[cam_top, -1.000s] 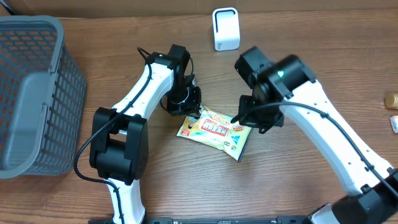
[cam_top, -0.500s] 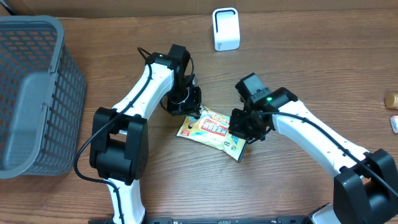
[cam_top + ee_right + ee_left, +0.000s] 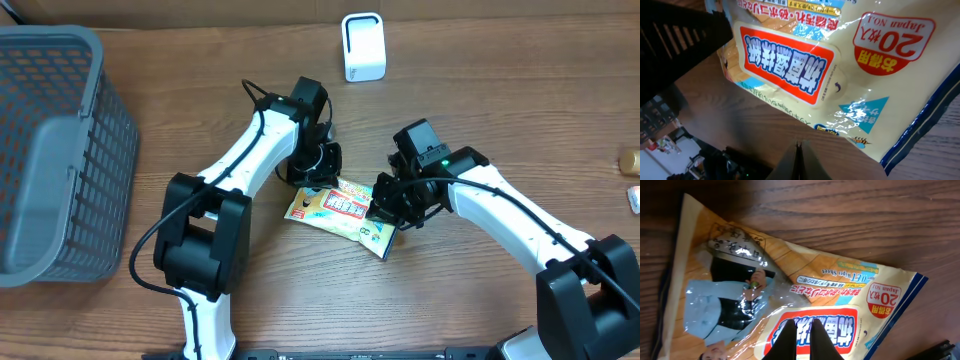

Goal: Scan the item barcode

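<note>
Since a second earlier, your left hand (image 3: pixel 322 178) had slid to the right along the bench (image 3: pixel 520 90), and your right hand (image 3: pixel 393 207) had dropped low to the right end of the packet (image 3: pixel 343 210), which itself had not shifted. You had both hands closed: in each wrist view the two dark fingers were pressed together with nothing between them. The left fingertips sat over the packet's red label near its upper edge, and the right ones pointed at bare wood just beside its blue-trimmed corner; you could not tell whether either touched. The packet lay flat, printed face up, in the middle of the bench between your two arms. The bench was dark brown wood with a plain grain, and the packet's glossy film showed soft glare. You had a white scanner (image 3: pixel 362 46) standing upright at the far edge, well apart from the packet, and a grey mesh basket (image 3: pixel 60 150) at the far left. Two small objects (image 3: pixel 631 160) sat at the right border, too cropped to identify.
</note>
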